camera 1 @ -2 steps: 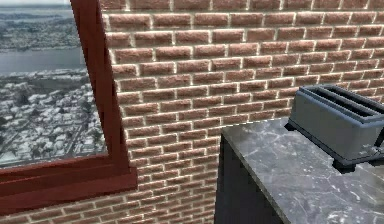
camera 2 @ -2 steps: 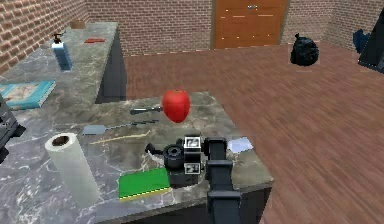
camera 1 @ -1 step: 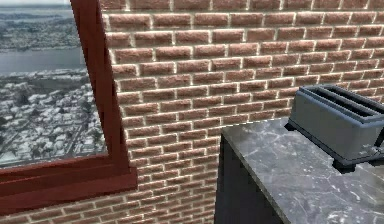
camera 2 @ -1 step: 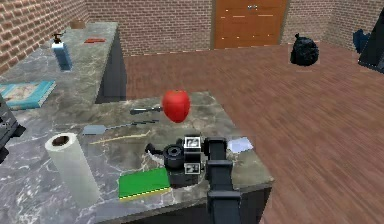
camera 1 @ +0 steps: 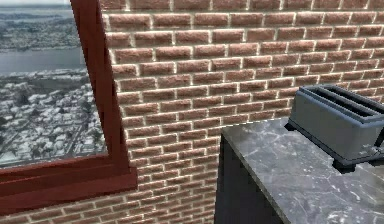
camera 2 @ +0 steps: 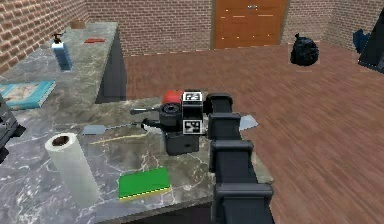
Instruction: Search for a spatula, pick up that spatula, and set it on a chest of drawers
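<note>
My pincer (camera 2: pixel 160 120) sits low over the marble countertop (camera 2: pixel 40 185) at the end of my arm (camera 2: pixel 232 155). I cannot tell whether its fingers are spread or pressed together, nor whether it has hold of anything, since things lie on the counter right at its tip. Just to the arm side view's left of it lies what I take for the spatula (camera 2: pixel 100 129), a flat grey blade with a thin handle running back toward my fingers, flat on the counter. A small red thing (camera 2: pixel 172 97) sits just behind my pincer. Nearer the bottom stand a paper towel roll (camera 2: pixel 72 165) and a green sponge (camera 2: pixel 145 183), and a spray bottle (camera 2: pixel 62 52) stands well apart up the counter. Ahead of me are a toaster (camera 1: pixel 335 120) and a brick wall (camera 1: pixel 190 70). I judge the search done and the pickup in hand. Next I must get a grip on the handle and lift straight up, clear of the red thing, before going to find a chest of drawers.
</note>
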Robot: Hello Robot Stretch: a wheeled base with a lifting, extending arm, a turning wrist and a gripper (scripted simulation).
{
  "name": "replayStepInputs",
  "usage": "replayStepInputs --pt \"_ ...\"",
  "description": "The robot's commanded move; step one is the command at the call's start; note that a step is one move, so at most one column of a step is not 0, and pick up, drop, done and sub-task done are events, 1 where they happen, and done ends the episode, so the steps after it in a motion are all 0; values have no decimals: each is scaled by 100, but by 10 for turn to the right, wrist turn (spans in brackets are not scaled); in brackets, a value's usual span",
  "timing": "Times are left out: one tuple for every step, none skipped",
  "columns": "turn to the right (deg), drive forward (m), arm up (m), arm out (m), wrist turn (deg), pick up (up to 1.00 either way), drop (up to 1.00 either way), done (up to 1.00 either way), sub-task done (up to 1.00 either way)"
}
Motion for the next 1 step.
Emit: replayStepInputs --pt "0 0 4 0 0 0 0 0 0"
